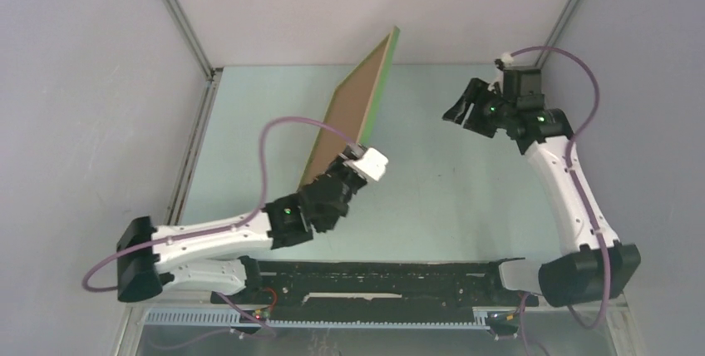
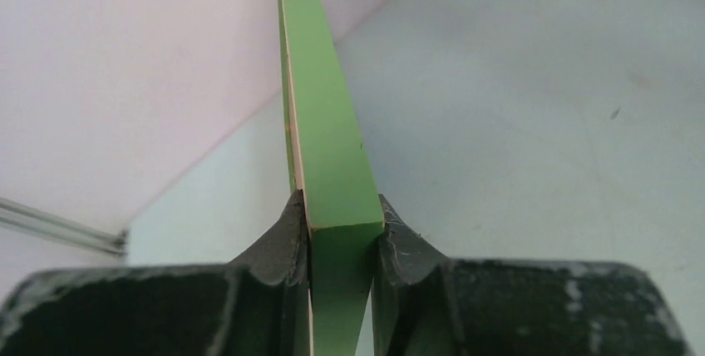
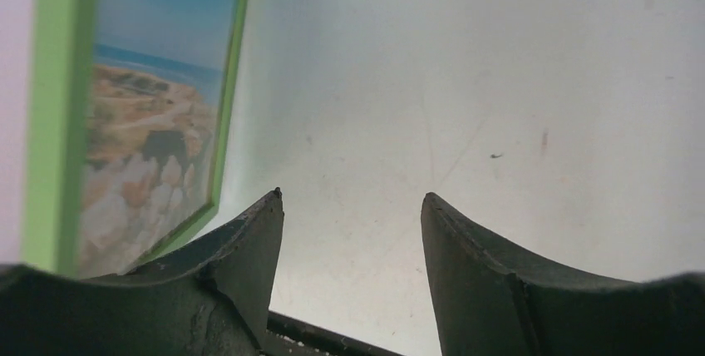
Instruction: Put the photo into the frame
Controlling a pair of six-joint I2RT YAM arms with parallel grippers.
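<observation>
Green-faced, clamps thin-railed rectangular frame (image 1: 353,106) on edge in left gripper (image 2: 339,206), right gripper (image 3: 352,198) released and empty; shows seaside photo print (image 3: 150,106) apparently seated inside, leaving only the setting down.

Pale blue-green table (image 1: 449,198), matte, with faint scuffs and dark specks

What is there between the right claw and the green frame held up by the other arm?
Nothing but bare table: the top view shows an open gap between the right gripper and the frame, which the left gripper clamps by its edge.
</observation>
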